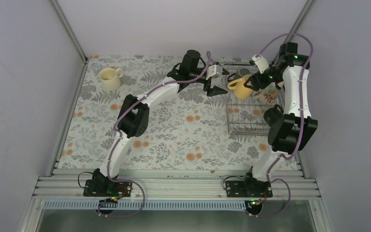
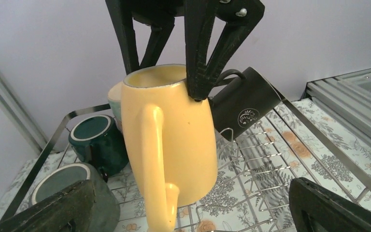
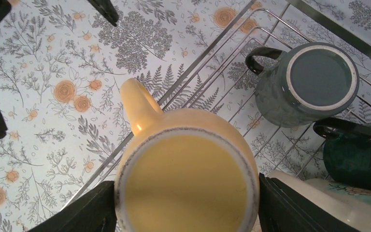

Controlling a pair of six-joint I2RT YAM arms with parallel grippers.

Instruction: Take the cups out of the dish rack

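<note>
The right gripper pinches the upside-down yellow mug by its base over the dish rack, handle pointing toward the wide-open, empty left gripper just beside it.

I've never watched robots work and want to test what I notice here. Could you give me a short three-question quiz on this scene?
1. Which mug does the right gripper hold? A black, B yellow, C teal.
2. True or false: a cream mug stands on the table, outside the rack.
3. Fill in: the left gripper is ____ (open or shut).
Key: 1 B, the yellow mug; 2 true; 3 open.
</note>
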